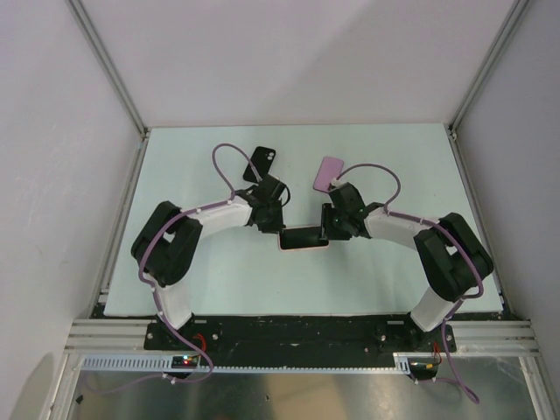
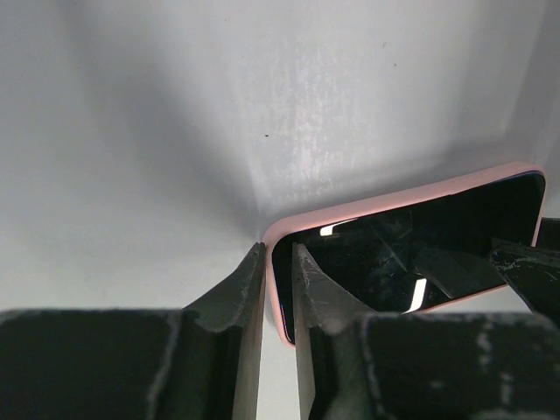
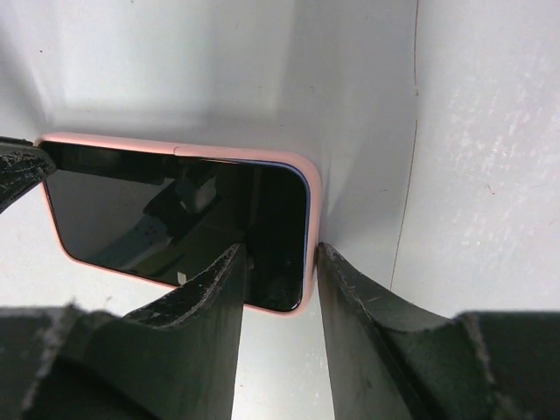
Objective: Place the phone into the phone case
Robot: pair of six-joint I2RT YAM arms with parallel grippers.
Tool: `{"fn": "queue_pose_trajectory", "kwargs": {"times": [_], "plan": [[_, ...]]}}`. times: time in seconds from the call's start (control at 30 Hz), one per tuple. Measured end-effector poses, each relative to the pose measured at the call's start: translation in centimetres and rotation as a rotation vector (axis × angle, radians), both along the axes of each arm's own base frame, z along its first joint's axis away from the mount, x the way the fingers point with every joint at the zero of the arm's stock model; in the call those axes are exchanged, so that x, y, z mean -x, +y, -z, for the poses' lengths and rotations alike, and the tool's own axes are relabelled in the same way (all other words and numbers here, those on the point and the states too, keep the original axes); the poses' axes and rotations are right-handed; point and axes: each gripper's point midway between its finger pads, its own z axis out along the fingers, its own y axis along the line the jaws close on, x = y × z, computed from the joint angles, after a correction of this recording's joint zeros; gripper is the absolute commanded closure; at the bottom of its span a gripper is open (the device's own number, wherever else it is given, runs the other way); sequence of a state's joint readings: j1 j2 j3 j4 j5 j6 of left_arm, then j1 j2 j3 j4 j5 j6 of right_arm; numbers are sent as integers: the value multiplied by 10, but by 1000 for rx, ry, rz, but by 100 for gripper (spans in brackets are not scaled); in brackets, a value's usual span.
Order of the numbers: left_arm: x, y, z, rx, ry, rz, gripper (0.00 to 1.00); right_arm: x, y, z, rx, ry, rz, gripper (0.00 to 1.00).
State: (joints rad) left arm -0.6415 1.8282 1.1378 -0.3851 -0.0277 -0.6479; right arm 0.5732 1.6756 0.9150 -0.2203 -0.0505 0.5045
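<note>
pink phone case [image 1: 302,248] lies flat mid-bench [image 1: 385,166] in the overhead view, with the dark-screened phone [image 1: 302,236] sitting inside it, screen up. the left pincer [image 1: 278,229] is at its left end and the right pincer [image 1: 325,232] at its right end. farther back lie a black cover [image 1: 261,162] and a second pink cover [image 1: 330,172], apart from each other; whether either holds anything i cannot tell.

left wrist view: the fingers [image 2: 249,289] stand nearly together, clenched across the case's end rim, one outside it and one on the glass.

right wrist view: the fingers [image 3: 350,289] straddle the other end with a wider gap; whether they are grasping it i cannot tell.
</note>
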Motion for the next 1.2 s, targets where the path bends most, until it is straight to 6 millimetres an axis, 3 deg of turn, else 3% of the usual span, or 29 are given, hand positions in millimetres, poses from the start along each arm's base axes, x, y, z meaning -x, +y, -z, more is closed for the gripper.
{"fn": "queue_pose_trajectory", "kwargs": {"times": [0.43,1.0,1.07,1.2], "plan": [[-4,-3,3,-28,-64,-23,85,1,0,0,-16,-23,1,61],[-12,-6,-2,-75,-64,-3,86,6,2,2,6,-119,103,83],[-15,-6,-2,-90,-68,3,85,8,6,2,28,-141,113,82],[-19,-4,-3,-113,-72,16,85,12,11,0,48,-171,122,66]]}}
